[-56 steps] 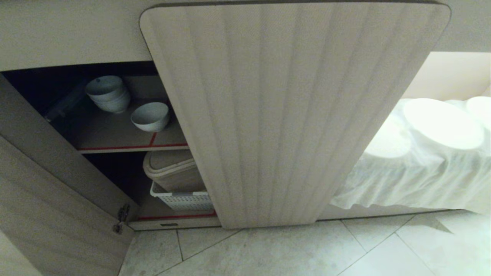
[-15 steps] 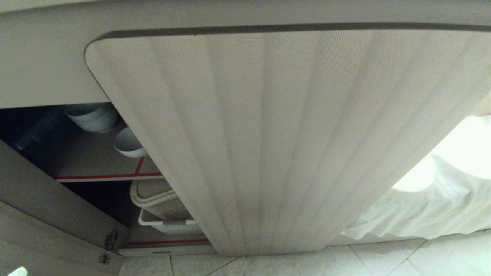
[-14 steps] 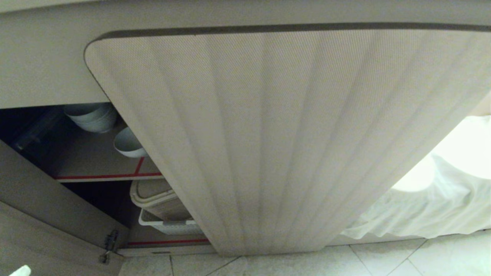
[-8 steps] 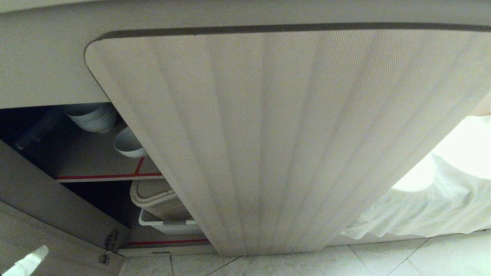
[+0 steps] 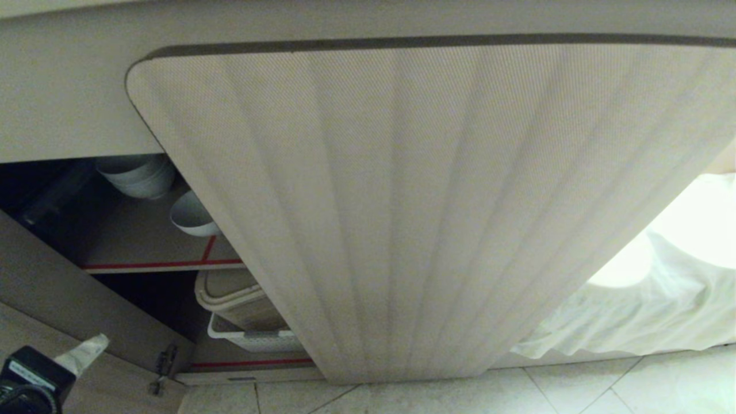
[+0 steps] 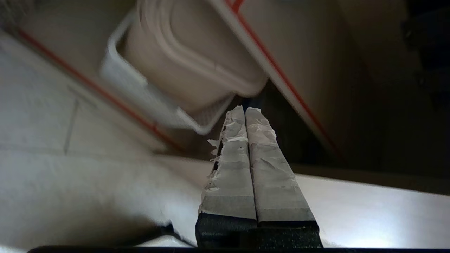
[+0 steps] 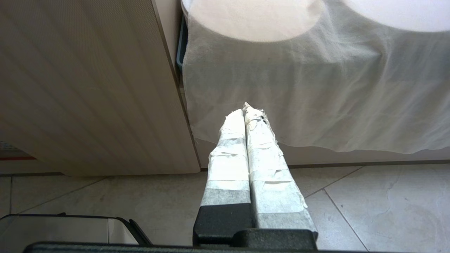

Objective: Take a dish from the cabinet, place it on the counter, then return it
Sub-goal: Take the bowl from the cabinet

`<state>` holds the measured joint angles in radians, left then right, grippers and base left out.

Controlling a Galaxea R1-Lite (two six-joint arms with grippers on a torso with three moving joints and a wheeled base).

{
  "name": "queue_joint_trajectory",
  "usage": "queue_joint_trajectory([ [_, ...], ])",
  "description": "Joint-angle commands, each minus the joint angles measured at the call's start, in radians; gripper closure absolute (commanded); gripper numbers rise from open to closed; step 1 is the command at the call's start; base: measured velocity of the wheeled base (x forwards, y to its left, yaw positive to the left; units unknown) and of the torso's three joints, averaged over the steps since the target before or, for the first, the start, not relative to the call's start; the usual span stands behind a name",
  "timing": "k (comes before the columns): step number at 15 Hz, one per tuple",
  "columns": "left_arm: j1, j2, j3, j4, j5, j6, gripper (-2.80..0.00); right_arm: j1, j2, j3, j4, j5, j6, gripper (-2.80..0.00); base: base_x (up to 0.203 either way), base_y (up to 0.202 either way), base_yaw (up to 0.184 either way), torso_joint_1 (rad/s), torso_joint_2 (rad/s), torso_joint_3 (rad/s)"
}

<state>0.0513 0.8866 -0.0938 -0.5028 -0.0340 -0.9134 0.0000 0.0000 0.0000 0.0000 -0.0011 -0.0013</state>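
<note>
My left gripper (image 5: 86,345) is low by the open cabinet (image 5: 402,201) door, taped fingers (image 6: 246,140) pressed together and empty. The dish (image 5: 192,215) sits on the upper shelf beside the stacked bowls (image 5: 138,175). My right gripper (image 7: 246,110) hangs parked, fingers together.

Stacked bowls, a lidded bin, a basket, draped cloth and tiled floor.

A stack of bluish-white bowls (image 5: 137,175) sits on the upper shelf. Below, a beige lidded bin (image 5: 238,299) rests in a white perforated basket (image 5: 253,340). Off to the right a white cloth (image 5: 638,310) hangs in folds nearly to the pale tiled floor (image 5: 575,391), with bright round shapes under it.
</note>
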Motion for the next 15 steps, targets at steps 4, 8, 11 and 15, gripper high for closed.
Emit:
queue_joint_trajectory([
  [4, 0.001, 0.082, -0.001, -0.004, -0.085, -0.019, 0.00, 0.000, 0.000, 0.000, 0.000, 0.000, 0.000, 0.00, 0.000, 0.000, 0.000, 0.000, 0.00, 0.000],
  [8, 0.006, 0.233, -0.009, -0.119, -0.088, -0.065, 0.00, 0.000, 0.000, 0.000, 0.000, 0.001, 0.000, 0.00, 0.000, 0.000, 0.000, 0.000, 0.00, 0.000],
  [11, 0.007, 0.272, -0.030, -0.163, -0.090, -0.104, 0.00, 0.000, 0.000, 0.000, 0.000, 0.000, 0.000, 0.00, 0.000, 0.000, 0.000, 0.000, 0.00, 0.000],
  [15, 0.007, 0.271, -0.041, -0.186, -0.119, -0.163, 0.00, 0.000, 0.000, 0.000, 0.000, 0.000, 0.000, 0.00, 0.000, 0.000, 0.000, 0.000, 0.00, 0.000],
])
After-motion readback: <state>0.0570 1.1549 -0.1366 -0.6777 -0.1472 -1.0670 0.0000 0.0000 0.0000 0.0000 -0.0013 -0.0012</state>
